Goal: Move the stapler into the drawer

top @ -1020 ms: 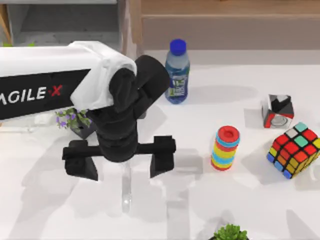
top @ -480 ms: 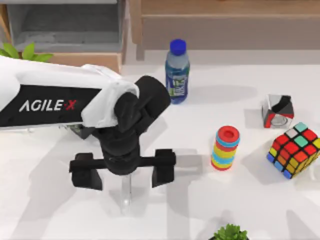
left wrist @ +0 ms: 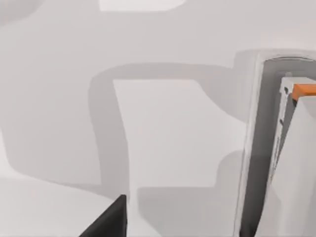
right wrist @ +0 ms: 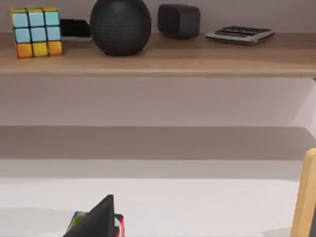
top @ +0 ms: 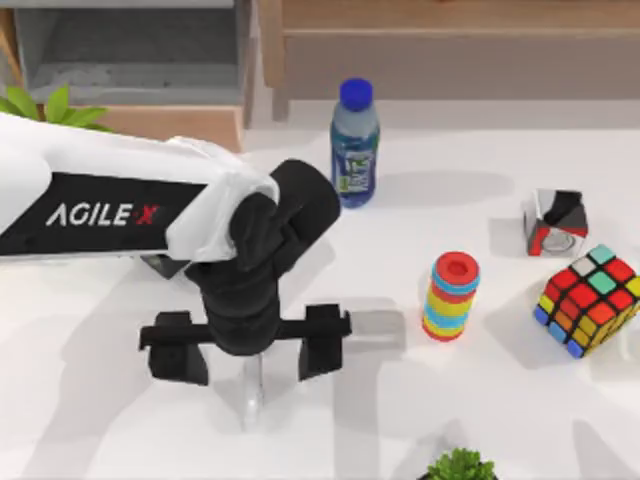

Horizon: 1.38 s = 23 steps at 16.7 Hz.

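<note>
The left gripper (top: 245, 345) hangs low over the white surface (top: 400, 420), its two black fingers (top: 322, 342) spread wide. The pale stapler (top: 252, 388) lies on the surface directly beneath it, between the fingers and touching neither. In the left wrist view the stapler (left wrist: 289, 163) lies along one edge, with an orange mark on it. The drawer (top: 130, 70) stands open at the back left, grey inside. To the right stand a water bottle (top: 354, 143), a stack of coloured rings (top: 451, 296), a colour cube (top: 588, 300) and a black-white-red cube (top: 555, 222), well apart. The surface's left front lies bare. The right arm's wrist view faces a wooden shelf (right wrist: 158, 59).
</note>
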{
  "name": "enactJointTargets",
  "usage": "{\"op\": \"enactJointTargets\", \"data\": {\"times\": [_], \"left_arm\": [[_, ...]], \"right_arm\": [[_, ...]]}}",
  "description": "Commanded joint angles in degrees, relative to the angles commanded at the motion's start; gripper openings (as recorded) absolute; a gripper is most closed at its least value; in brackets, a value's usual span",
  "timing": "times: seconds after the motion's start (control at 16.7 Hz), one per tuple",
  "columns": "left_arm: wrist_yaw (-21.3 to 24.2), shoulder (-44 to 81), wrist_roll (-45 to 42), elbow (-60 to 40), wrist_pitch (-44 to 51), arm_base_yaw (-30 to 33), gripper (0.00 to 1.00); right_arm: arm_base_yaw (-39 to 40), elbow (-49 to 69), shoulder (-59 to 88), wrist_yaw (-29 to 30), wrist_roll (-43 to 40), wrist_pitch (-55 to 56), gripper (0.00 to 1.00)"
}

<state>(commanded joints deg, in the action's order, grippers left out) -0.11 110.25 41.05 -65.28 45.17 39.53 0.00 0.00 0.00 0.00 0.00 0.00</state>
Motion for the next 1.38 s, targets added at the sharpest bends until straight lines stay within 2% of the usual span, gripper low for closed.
{"op": "enactJointTargets", "data": {"times": [0.6,1.2,1.38], "left_arm": [[0.0,0.0,0.0,0.0,0.0,0.0,0.02],[0.0,-0.1,0.0,-0.2,0.2,0.0,0.0],[0.0,-1.3,0.0,-1.5,3.0,0.0,0.0]], "right_arm": [[0.0,0.0,0.0,0.0,0.0,0.0,1.0],[0.0,0.0,0.0,0.0,0.0,0.0,1.0],[0.0,0.0,0.0,0.0,0.0,0.0,1.0]]}}
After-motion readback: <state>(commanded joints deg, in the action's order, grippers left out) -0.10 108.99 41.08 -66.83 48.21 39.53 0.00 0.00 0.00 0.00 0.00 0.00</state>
